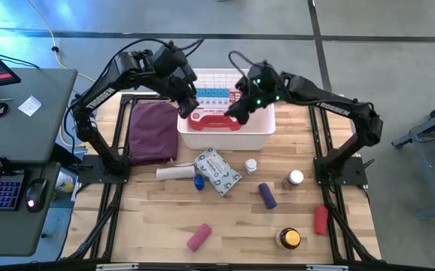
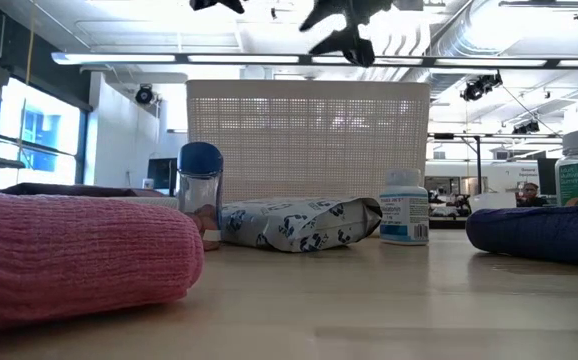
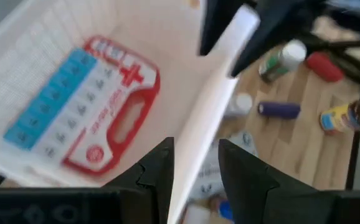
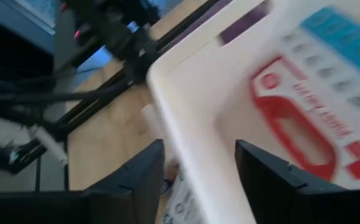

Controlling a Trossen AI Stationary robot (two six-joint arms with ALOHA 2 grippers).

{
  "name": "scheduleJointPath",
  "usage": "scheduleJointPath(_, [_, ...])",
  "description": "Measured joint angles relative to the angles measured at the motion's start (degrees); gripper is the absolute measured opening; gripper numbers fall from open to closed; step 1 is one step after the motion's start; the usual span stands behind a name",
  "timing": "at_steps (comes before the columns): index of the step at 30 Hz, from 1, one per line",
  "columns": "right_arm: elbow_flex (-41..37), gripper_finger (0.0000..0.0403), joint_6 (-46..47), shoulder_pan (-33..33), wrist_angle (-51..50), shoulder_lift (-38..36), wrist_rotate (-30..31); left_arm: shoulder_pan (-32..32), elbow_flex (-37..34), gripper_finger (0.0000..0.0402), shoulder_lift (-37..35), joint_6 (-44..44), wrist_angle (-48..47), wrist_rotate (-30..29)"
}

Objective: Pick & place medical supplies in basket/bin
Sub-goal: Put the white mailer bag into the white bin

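Both grippers hover over the basket (image 1: 229, 135) at top centre, fingers apart and empty — first-aid case (image 1: 216, 119) is in, so next grab the wipes packet (image 1: 218, 172).

From my remote seat, even overhead light washes the table (image 1: 225, 218), with only soft, short shadows beside the items. At table height, ceiling strip lights (image 2: 299, 58) glare white, a window glows blue, and the near pink roll (image 2: 69, 255) sits soft, out of focus. Both wrist cameras smear with motion blur; the basket (image 3: 205, 124) wall bleaches nearly featureless.
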Motion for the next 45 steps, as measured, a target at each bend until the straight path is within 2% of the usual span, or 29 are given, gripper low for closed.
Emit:
scheduleJointPath(4, [0.0,0.0224,0.2,4.8,-0.4,0.3,0.9,-3.3,0.0,0.0161,-0.3,-3.1,-4.2,-3.6])
scheduleJointPath(8, [0.0,0.0243,-0.1,9.5,-1.4,1.0,3.4,-7.6,0.0,0.0161,-0.2,-7.1,-8.6,-7.3])
scheduleJointPath(12, [0.0,0.0243,1.6,13.6,-4.5,2.5,6.0,-11.9,0.0,0.0161,-0.4,-7.8,-8.4,-8.8])
scheduleJointPath(20, [-0.1,0.0218,9.0,19.7,-8.1,8.9,12.7,-18.2,0.0,0.0161,-3.5,-7.4,-8.4,-8.8])
scheduleJointPath(26, [0.2,0.0217,11.7,22.3,-7.5,13.8,19.0,-23.3,0.0,0.0161,-8.8,-11.1,-8.4,-9.2])
scheduleJointPath(36, [0.1,0.0292,17.4,25.2,-4.8,16.1,27.1,-35.2,0.0,0.0161,-13.4,-17.9,-8.4,-16.3])
scheduleJointPath(41, [0.0,0.0302,20.8,26.5,-4.6,16.9,30.7,-39.4,0.0,0.0161,-13.5,-18.3,-8.4,-17.5])
scheduleJointPath(43, [0.0,0.0301,22.6,26.7,-4.4,17.7,30.5,-41.1,0.0,0.0161,-13.5,-18.4,-8.4,-18.1])
scheduleJointPath(45, [-0.3,0.0300,26.1,26.7,-4.4,18.6,27.1,-42.4,0.0,0.0161,-13.6,-19.2,-8.4,-18.6])
